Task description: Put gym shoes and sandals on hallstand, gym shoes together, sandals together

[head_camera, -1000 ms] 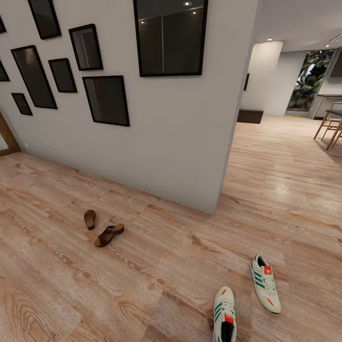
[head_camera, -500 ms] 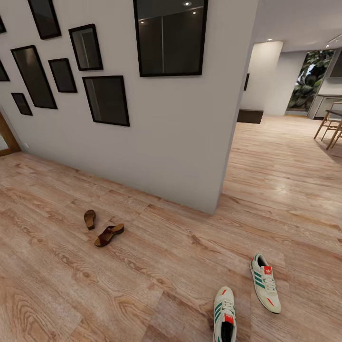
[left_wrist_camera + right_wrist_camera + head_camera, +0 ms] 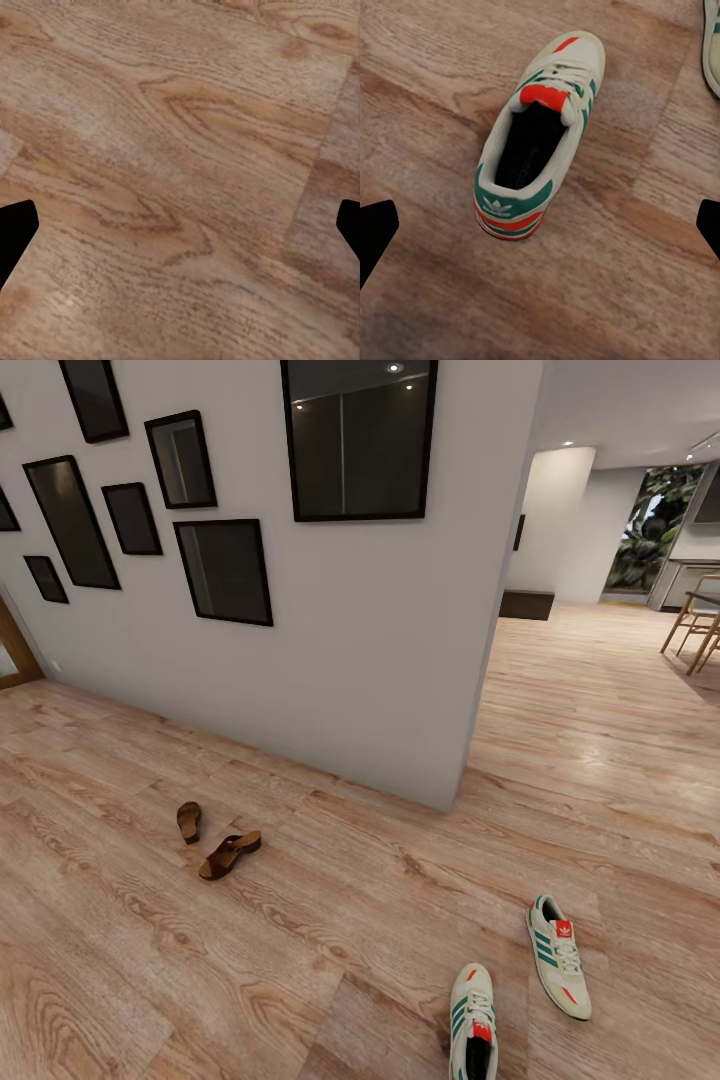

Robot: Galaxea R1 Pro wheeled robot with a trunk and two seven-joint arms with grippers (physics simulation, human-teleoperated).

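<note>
The head camera looks down and ahead over the corridor floor (image 3: 330,920) toward a wall (image 3: 380,650). Both wrist cameras face straight down, close to the boards; the right's sneaker (image 3: 540,135) also shows in the head view (image 3: 473,1025)

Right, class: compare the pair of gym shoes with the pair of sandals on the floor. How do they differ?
The gym shoes are cream-white with green stripes and red-orange labels; the sandals are dark brown. The gym shoes are closed and laced; the sandals are open and slimmer. The gym shoes lie apart from each other, nearer the camera; the sandals lie close together, nearer the wall. Both pairs rest on the corridor floor.
</note>
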